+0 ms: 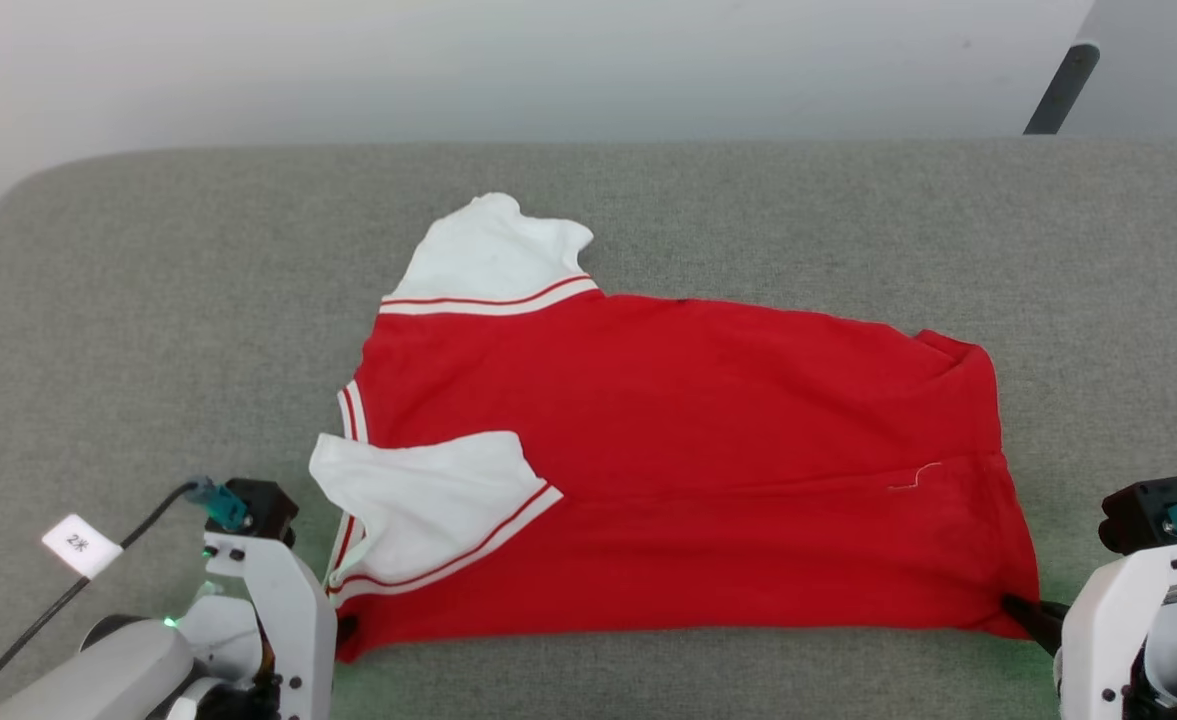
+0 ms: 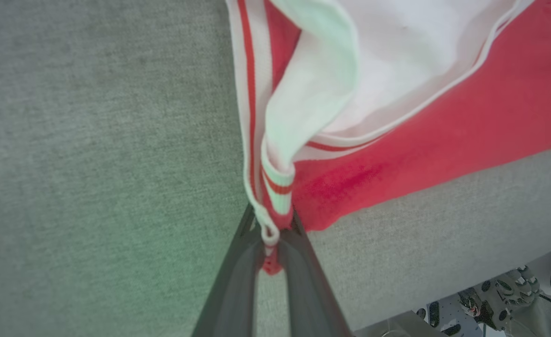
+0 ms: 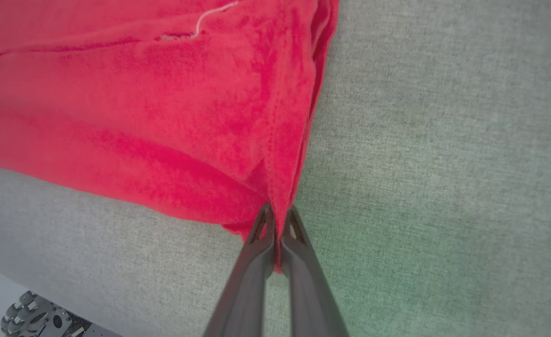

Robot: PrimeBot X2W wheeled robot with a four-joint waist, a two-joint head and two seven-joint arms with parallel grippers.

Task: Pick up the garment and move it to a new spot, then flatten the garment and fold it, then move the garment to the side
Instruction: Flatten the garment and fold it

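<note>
The garment (image 1: 678,470) is a red jersey with white sleeves and red-and-white striped trim, lying folded lengthwise on the grey padded table (image 1: 148,300), collar end to the left. No lettering shows. My left gripper (image 1: 346,628) is shut on the garment's near-left corner; the left wrist view has the striped trim (image 2: 275,185) pinched between the two fingers (image 2: 271,229). At the near-right corner my right gripper (image 1: 1023,608) is shut on the red hem, and the right wrist view has that hem (image 3: 284,187) clamped at the fingertips (image 3: 277,215).
One white sleeve (image 1: 493,250) points to the far side, the other (image 1: 428,500) lies folded over the red body. A cable with a white tag (image 1: 81,545) runs by my left arm. A dark leg (image 1: 1058,90) stands beyond the table's far right.
</note>
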